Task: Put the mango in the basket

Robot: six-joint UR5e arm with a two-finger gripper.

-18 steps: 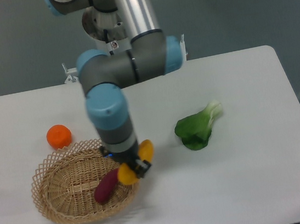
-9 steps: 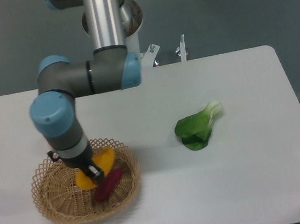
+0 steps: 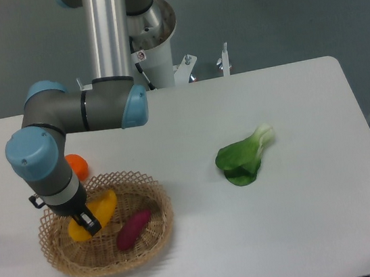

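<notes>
1. Fixed camera view: the gripper (image 3: 86, 220) sits low over the left half of the basket (image 3: 159, 213), its fingers clenched on the mango (image 3: 100, 208); the fruit lies tilted, one yellow end under the wrist and the orange end pointing up and to the right.

2. The mango is inside the basket's rim as seen from here; whether it rests on the wicker floor or hangs just above it I cannot tell, because the wrist hides the underside.

3. Just beside it, to the right, a purple sweet potato (image 3: 134, 229) lies on the basket floor, near the mango; contact between them cannot be judged.

4. Behind the forearm, a tangerine (image 3: 78, 165) peeks out on the table (image 3: 305, 218), outside the basket's far rim; a bok choy (image 3: 243, 158) lies well apart to the right.

5. Judgement on progress: the carry looks finished, since the fruit is over its target; what is left is the release and a clean withdrawal upward.

6. The task should not count as done while the fingers grip; a release from a tilted hold could let the mango roll against the sweet potato, though the rim should contain it.
</notes>
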